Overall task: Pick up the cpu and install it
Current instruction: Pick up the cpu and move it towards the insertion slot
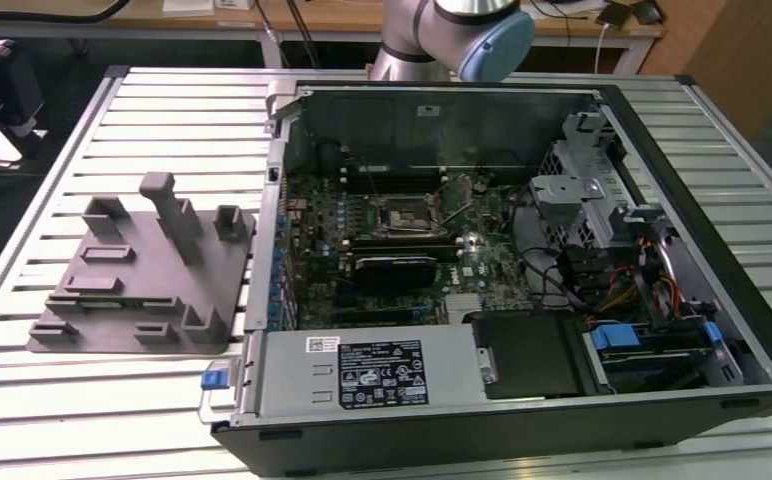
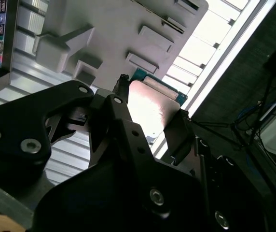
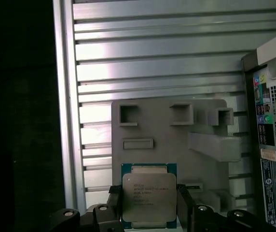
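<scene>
The small square cpu chip (image 3: pixel 149 200) shows a silver-grey top with a teal-green rim. The metal tool (image 3: pixel 149 208) is black, the plastic fixture block (image 3: pixel 167 140) plain grey, the ribbed worktop (image 3: pixel 152 53) striped silver.

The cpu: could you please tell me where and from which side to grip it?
By two opposite thin edges, coming square onto its flat metal top: the cpu is a thin square, and the tool pinches it so.

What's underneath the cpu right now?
In the first wrist view the cpu, clamped in the end effector, hangs over the grey fixture block on the slatted table. The block's patch directly beneath the chip is covered.
</scene>
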